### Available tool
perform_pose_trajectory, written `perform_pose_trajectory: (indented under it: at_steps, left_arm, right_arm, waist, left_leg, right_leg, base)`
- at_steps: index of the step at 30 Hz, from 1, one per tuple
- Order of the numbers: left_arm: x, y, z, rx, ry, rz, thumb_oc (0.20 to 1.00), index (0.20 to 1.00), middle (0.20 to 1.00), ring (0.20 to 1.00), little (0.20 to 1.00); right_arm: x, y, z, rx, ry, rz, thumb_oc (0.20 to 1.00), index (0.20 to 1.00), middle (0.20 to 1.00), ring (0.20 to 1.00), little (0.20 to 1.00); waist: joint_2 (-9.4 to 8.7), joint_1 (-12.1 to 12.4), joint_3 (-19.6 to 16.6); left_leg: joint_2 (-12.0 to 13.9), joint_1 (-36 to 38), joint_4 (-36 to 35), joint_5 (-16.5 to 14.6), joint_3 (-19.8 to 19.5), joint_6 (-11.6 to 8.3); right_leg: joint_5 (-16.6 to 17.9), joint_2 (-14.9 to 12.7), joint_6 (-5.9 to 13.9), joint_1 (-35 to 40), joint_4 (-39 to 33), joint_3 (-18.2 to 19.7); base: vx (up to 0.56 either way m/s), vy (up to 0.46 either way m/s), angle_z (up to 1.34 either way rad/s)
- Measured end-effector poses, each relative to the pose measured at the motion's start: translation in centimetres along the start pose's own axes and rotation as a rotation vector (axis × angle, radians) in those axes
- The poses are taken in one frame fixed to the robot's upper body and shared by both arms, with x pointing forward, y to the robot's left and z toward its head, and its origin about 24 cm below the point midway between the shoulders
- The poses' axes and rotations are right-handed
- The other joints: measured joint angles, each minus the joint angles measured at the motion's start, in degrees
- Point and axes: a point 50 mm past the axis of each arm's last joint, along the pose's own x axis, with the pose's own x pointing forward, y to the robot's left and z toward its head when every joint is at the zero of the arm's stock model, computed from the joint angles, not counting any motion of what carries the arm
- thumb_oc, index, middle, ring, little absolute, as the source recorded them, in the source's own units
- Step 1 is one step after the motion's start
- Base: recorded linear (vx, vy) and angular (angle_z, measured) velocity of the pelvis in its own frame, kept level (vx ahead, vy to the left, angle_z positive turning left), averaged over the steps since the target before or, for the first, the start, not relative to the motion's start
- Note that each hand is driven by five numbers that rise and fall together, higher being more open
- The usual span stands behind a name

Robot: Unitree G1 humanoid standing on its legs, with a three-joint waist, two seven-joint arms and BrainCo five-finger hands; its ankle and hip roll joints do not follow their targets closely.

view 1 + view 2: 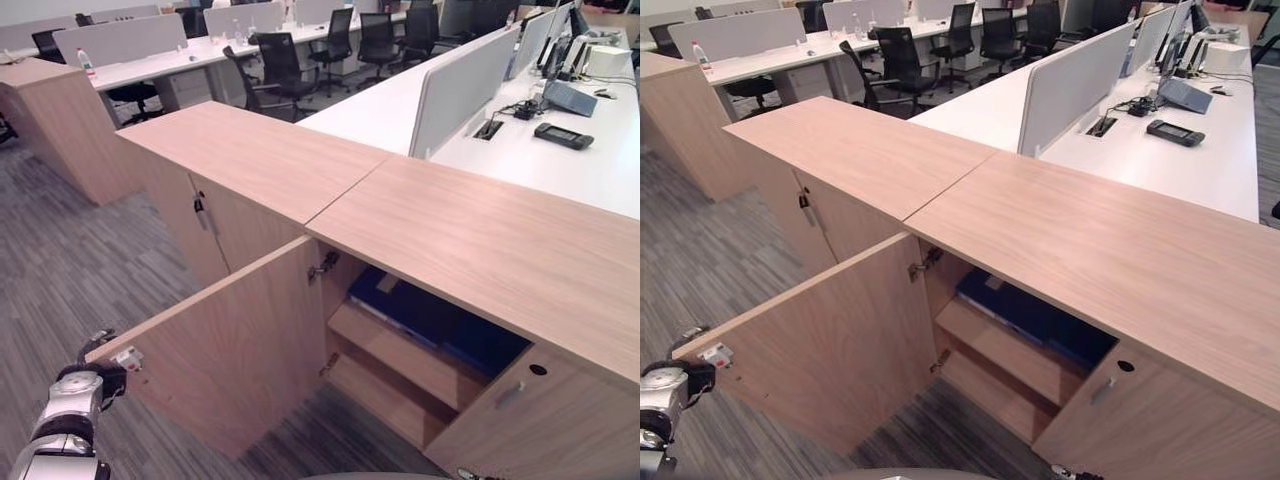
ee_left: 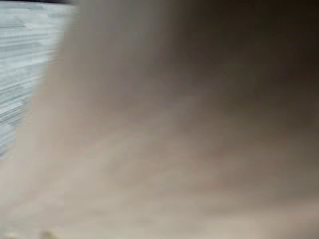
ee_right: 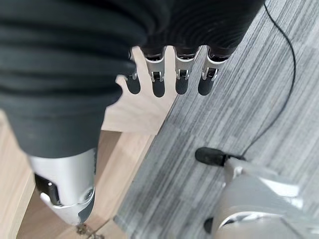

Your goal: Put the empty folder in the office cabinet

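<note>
The office cabinet [image 1: 470, 235] is a long low wooden unit. Its left door [image 1: 235, 345] is swung wide open towards me, and the right door [image 1: 545, 420] is closed. Inside, a dark blue folder [image 1: 435, 322] lies flat on the upper shelf [image 1: 400, 358], with a bare lower shelf beneath it. My left hand [image 1: 92, 378] is at the outer edge of the open door, low on the left. The left wrist view shows blurred wood very close. My right hand [image 3: 158, 74] hangs over the carpet beside the cabinet, fingers straight, holding nothing.
A second cabinet section [image 1: 240, 150] with closed doors adjoins on the left. Behind it are white desks [image 1: 560, 160] with grey partitions [image 1: 460, 90], a black handheld device and black office chairs [image 1: 275, 70]. Grey carpet [image 1: 60, 270] lies to the left.
</note>
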Motion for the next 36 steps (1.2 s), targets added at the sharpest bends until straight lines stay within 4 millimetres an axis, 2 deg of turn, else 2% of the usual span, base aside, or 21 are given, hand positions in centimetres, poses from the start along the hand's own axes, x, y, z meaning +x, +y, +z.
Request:
perform_pose_trajectory:
  at_steps: [4,8,14,17,19,20,28,30,31,34,36]
  left_arm:
    - [-1.0,-2.8,0.2,0.033,-0.077,-0.095,1.0,1.0,1.0,1.0,1.0]
    - [-1.6,-4.9,-0.5,0.048,-0.084,-0.173,1.0,1.0,1.0,1.0,1.0]
    - [-2.6,-6.0,0.3,0.104,-0.15,-0.237,1.0,1.0,1.0,1.0,1.0]
    - [-4.5,-6.9,0.6,0.124,-0.219,-0.289,1.0,1.0,1.0,1.0,1.0]
    - [-6.0,-8.3,0.4,0.111,-0.254,-0.372,1.0,1.0,1.0,1.0,1.0]
    - [-7.1,-9.1,0.2,0.127,-0.268,-0.456,1.0,1.0,1.0,1.0,1.0]
    - [-11.8,-15.6,-1.1,0.157,-0.24,-0.943,1.0,1.0,1.0,1.0,1.0]
    - [-12.8,-17.2,-0.2,0.169,-0.284,-1.019,1.0,1.0,1.0,1.0,1.0]
    - [-13.2,-17.9,1.0,0.155,-0.334,-1.056,1.0,1.0,1.0,1.0,1.0]
    - [-13.9,-19.1,3.4,0.118,-0.438,-1.109,1.0,1.0,1.0,1.0,1.0]
    - [-14.6,-19.8,4.9,0.095,-0.502,-1.146,1.0,1.0,1.0,1.0,1.0]
  right_arm:
    - [0.1,0.6,-0.1,0.003,0.001,0.015,1.0,1.0,1.0,1.0,1.0]
    - [0.1,0.8,0.1,0.004,-0.006,0.018,1.0,1.0,1.0,1.0,1.0]
    - [0.2,1.5,-0.3,0.009,0.003,0.034,1.0,1.0,1.0,1.0,1.0]
    - [0.2,2.4,-0.6,0.014,0.009,0.057,1.0,1.0,1.0,1.0,1.0]
    - [0.3,3.0,-1.0,0.02,0.019,0.071,1.0,1.0,1.0,1.0,1.0]
    - [0.3,3.4,-1.1,0.022,0.019,0.081,1.0,1.0,1.0,1.0,1.0]
    - [0.3,4.5,-1.0,0.024,0.013,0.104,1.0,1.0,1.0,1.0,1.0]
    - [0.3,4.7,-0.9,0.019,0.011,0.111,1.0,1.0,1.0,1.0,1.0]
    - [0.3,4.9,-0.9,0.019,0.011,0.113,1.0,1.0,1.0,1.0,1.0]
    - [0.3,4.9,-0.9,0.017,0.011,0.111,1.0,1.0,1.0,1.0,1.0]
    - [0.3,4.9,-0.9,0.016,0.012,0.106,1.0,1.0,1.0,1.0,1.0]
  waist:
    - [0.06,2.0,0.2]
    - [-0.12,2.3,0.8]
    - [-0.41,2.3,2.3]
    - [-1.29,2.9,2.8]
    - [-1.79,3.9,2.9]
    - [-1.89,4.0,2.9]
    - [-2.13,4.3,3.4]
    - [-2.24,3.3,3.3]
    - [-2.24,2.4,3.3]
    - [-2.13,0.5,3.3]
    - [-2.07,0.0,3.2]
  left_leg:
    - [-0.4,-0.2,0.0,0.3,-0.6,0.38]
    - [-0.8,-0.2,-0.1,0.4,-1.1,0.47]
    - [-1.1,-1.0,-0.5,0.8,-1.4,0.47]
    - [-1.2,-0.9,-0.6,0.9,-1.5,0.68]
    - [-1.4,-1.0,-0.4,1.2,-1.8,0.67]
    - [-1.6,-1.0,-0.5,1.4,-2.0,0.84]
    - [-2.2,-1.3,-0.6,1.7,-2.8,1.05]
    - [-2.2,-1.8,-0.6,1.8,-2.8,0.86]
    - [-2.1,-1.9,-0.6,1.9,-2.8,0.86]
    - [-2.0,-1.9,-0.6,2.0,-2.7,1.09]
    - [-2.0,-1.9,-0.6,2.1,-2.3,1.07]
  right_leg:
    - [0.2,-0.5,0.29,0.2,0.0,-0.6]
    - [0.2,-0.9,0.95,0.5,0.0,-1.0]
    - [0.7,-1.3,1.18,-0.1,0.0,-1.0]
    - [0.9,-1.4,1.35,-0.1,0.0,-1.0]
    - [0.9,-1.6,1.4,0.1,0.0,-1.2]
    - [0.9,-1.7,1.41,0.2,0.0,-1.5]
    - [1.2,-2.4,1.77,0.3,0.0,-2.3]
    - [1.4,-2.4,1.9,-0.2,0.0,-2.3]
    - [1.5,-2.4,2.0,-0.2,0.0,-2.2]
    - [1.7,-2.2,2.08,-0.1,0.0,-2.1]
    - [1.7,-2.1,2.04,-0.1,0.0,-1.7]
  base:
    - [0.0,0.001,0.1]
    - [0.0,-0.005,0.08]
    - [0.0,-0.005,0.03]
    - [0.0,-0.001,0.02]
    - [0.0,-0.004,0.1]
    - [0.0,-0.006,0.14]
    - [-0.01,-0.003,0.06]
    - [0.0,0.0,0.0]
    - [0.0,0.0,0.0]
    - [-0.01,0.015,-0.05]
    - [-0.01,0.027,-0.1]
